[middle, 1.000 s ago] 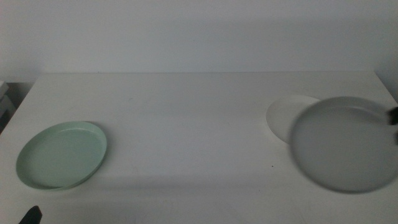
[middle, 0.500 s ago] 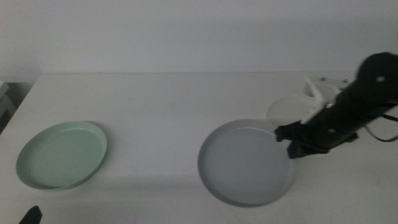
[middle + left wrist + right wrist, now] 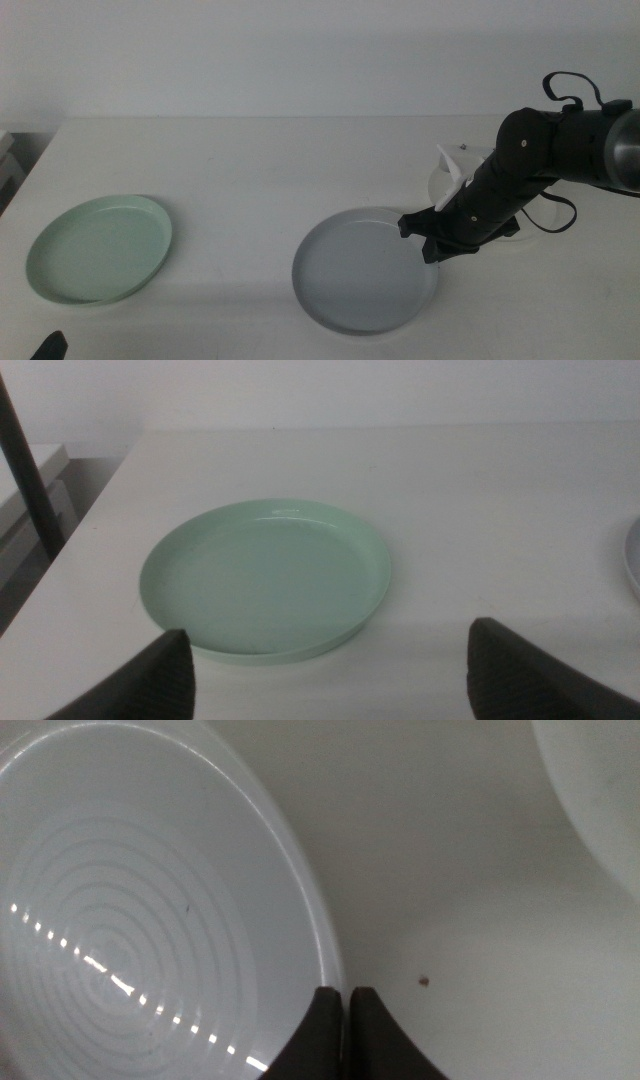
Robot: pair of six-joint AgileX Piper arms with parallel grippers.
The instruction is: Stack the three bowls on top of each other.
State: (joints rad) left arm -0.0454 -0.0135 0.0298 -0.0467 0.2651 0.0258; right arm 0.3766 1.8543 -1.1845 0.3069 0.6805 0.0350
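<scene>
Right tool (image 3: 432, 238): clenched on the right rim of the grey bowl (image 3: 365, 270); in the right wrist view the two jaws stand pressed together with the rim edge between them (image 3: 342, 1020).
Grey bowl: right of the counter's (image 3: 280, 170) middle, toward the front edge, opening facing up; whether its base lies on the surface or just above it cannot be told. Round, so no long axis to give.
White bowl (image 3: 447, 180): behind the right arm, mostly hidden by it, near the grey bowl but apart from it; a part of its rim shows in the right wrist view (image 3: 600, 800).
Mint green bowl (image 3: 100, 248): flat on the left side of the counter, opening up, well apart from the other two.
Left tool (image 3: 330, 680): released, jaws spread wide, waiting at the front left, facing the mint green bowl (image 3: 265, 580) without touching it.
</scene>
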